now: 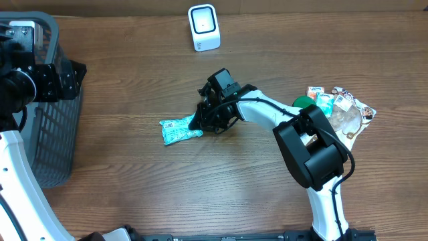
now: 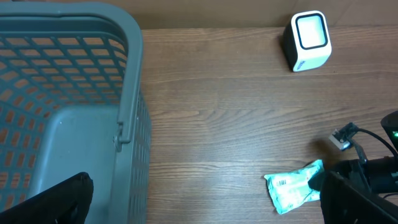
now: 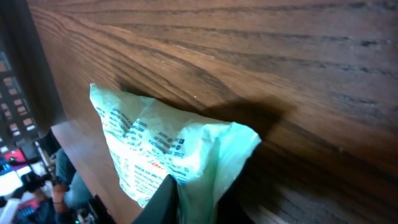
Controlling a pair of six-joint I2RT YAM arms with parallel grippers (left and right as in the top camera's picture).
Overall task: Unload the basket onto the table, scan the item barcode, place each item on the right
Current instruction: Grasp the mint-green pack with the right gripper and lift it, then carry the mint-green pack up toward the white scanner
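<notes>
Right gripper is pinching narrow on the green packet lying on the table, and we're treating it as light, soft, crinkly, best held by its end seam.

Crinkled glossy teal plastic packet on matt wood-grain table, grey plastic mesh basket.

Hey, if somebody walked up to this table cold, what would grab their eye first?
The teal packet mid-table stands out, its right end pinched by the right gripper. Beyond it, at the far edge, sits a white scanner. A grey basket fills the left side, and a heap of snack packets lies at the right.
</notes>
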